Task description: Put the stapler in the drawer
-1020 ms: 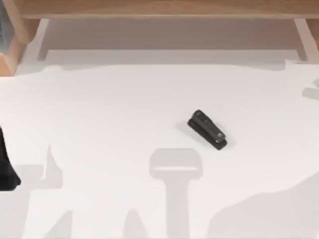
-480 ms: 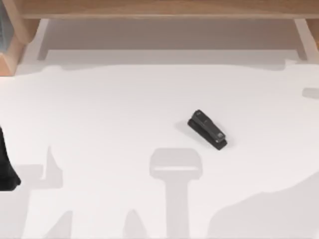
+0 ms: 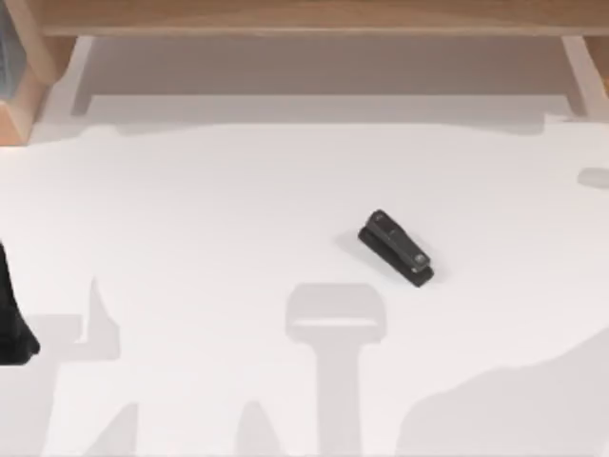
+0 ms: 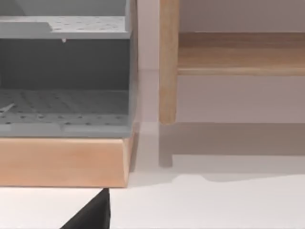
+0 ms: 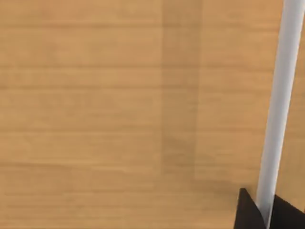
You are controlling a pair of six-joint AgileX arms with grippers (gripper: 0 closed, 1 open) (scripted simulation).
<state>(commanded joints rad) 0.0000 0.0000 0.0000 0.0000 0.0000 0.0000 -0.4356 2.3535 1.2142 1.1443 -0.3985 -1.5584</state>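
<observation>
Black stapler (image 3: 396, 248) lies unlabelled on white table (image 3: 209, 219) | grip states: cannot tell

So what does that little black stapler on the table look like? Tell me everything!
The stapler is small, black and long, with one rounded end and one squarer end. It looks like dark plastic or metal, with a top arm lying shut on its base. It rests flat on the white table, slanted: the rounded end points toward the wooden furniture at the back, the other end toward the front right. It sits a bit right of the middle. Nothing touches it except the table, and a faint shadow lies beside it.
</observation>
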